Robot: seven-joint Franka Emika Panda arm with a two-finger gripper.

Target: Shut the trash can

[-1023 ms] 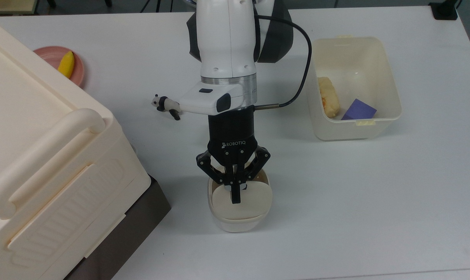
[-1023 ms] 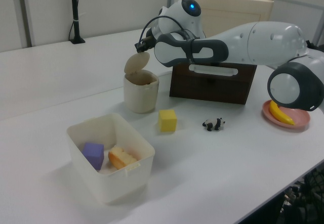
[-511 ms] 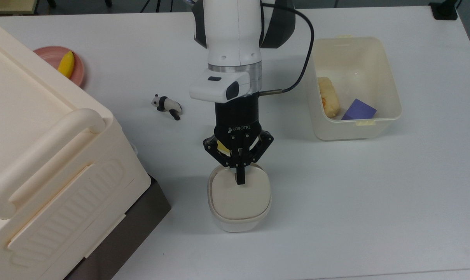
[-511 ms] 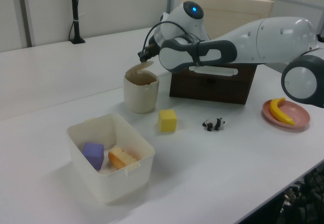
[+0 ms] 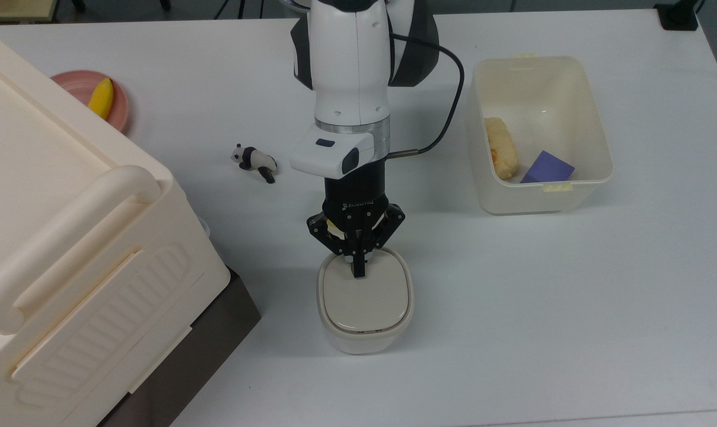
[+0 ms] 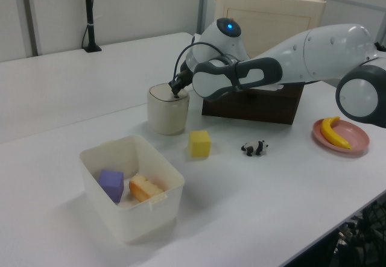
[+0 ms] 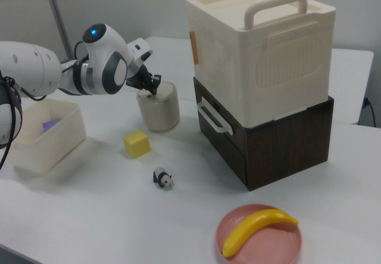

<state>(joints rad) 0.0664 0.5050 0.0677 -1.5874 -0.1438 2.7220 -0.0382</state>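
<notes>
The trash can (image 5: 365, 332) is a small cream bin near the table's front in the top view, and its beige lid (image 5: 367, 299) lies flat on the rim. My gripper (image 5: 358, 270) is shut with nothing between its fingers, and its tips press on the lid's far edge. The left view has the trash can (image 6: 167, 115) with the gripper (image 6: 175, 93) on its top. In the right view the gripper (image 7: 152, 89) touches the top of the trash can (image 7: 159, 112) from the right view's left.
A huge cream box (image 5: 67, 237) on a brown case stands at the top view's left. A white tub (image 5: 539, 196) holds a purple block (image 5: 548, 167) and a bread-like piece. A panda figure (image 5: 252, 160), a yellow cube (image 6: 199, 143) and a pink plate (image 5: 118, 112) with a banana lie around.
The lid has gone from tilted up to lying flat on the bin. My shut gripper came down with it and drew back toward the arm's base.
</notes>
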